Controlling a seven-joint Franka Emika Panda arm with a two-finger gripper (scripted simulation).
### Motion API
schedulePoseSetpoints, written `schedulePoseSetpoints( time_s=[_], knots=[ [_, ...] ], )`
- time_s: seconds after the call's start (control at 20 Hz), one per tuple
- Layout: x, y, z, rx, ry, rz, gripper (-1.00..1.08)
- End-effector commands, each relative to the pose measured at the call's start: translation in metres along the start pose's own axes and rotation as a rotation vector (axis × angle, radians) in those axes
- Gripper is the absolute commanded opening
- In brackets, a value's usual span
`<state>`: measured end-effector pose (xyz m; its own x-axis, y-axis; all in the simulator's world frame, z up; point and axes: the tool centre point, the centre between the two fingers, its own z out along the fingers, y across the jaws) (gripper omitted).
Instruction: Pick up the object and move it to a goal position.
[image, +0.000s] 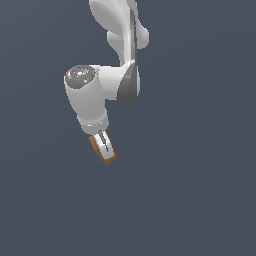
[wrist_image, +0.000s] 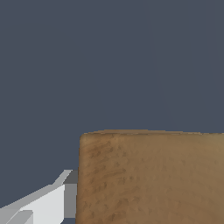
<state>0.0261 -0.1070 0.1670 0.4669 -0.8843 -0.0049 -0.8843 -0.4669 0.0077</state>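
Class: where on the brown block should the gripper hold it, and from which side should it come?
Grip the block across its two broad flat faces, near the middle, coming in from the arm's end along its length. It is narrower than the gripper, so the fingers can straddle it.

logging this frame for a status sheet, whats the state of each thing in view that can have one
small orange-brown cardboard-coloured rectangular block: sits between the gripper's fingers, tilted in the exterior view, fills much of the wrist view
white robot gripper: shut on the block, one white finger flat against its side
white robot arm: bent over, wrist pointing down toward the exterior view's right
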Motion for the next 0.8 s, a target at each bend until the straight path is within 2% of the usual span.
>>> schedulePoseSetpoints(
  time_s=[0.0, 0.35, 0.75],
  knots=[
    [0.015, -0.007, -0.008, 0.008, 0.006, -0.001, -1.00],
    [0.037, -0.015, -0.012, 0.008, 0.005, -0.001, -1.00],
    [0.045, -0.018, -0.013, 0.008, 0.005, 0.000, -1.00]
  ],
)
